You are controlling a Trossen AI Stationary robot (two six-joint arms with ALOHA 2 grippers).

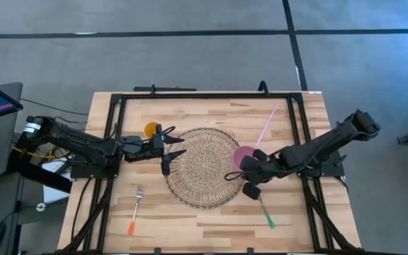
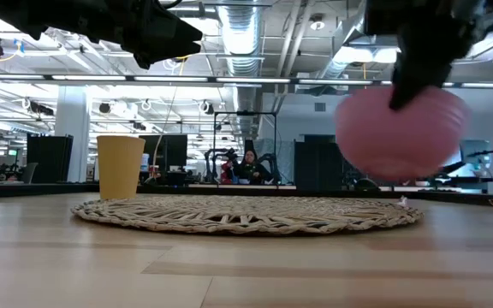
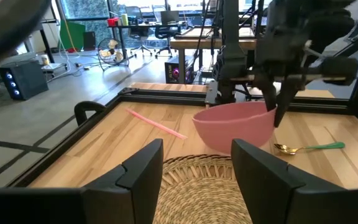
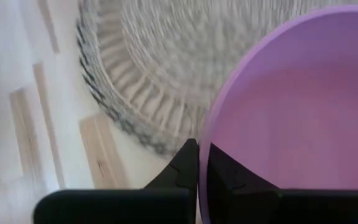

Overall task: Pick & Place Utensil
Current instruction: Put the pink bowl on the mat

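A pink bowl [image 1: 245, 156] hangs at the right edge of the round woven mat [image 1: 202, 167], held by my right gripper [image 1: 241, 170], which is shut on it. In the low view the bowl [image 2: 400, 128] is clear of the table. A gold spoon with a green handle [image 1: 264, 210] lies on the table near my right arm. A fork with an orange handle [image 1: 134, 210] lies near the front left. My left gripper [image 1: 172, 149] is open over the mat's left edge and touches nothing. An orange cup [image 1: 151, 129] stands behind it. My right gripper holds the bowl by its rim [image 4: 207, 140], on the side toward the table's near right. One finger is inside the bowl and one [image 4: 182, 165] is outside. The fingers come from above, slanting in from the right. The bowl hangs below them, lifted clear and slightly tilted [image 3: 235, 127].
A thin pink stick [image 1: 266, 124] lies on the far right of the table. A black frame [image 1: 204, 95] runs along the table's far and side edges. Bare wood shows in front of the mat. People and desks show in the room behind.
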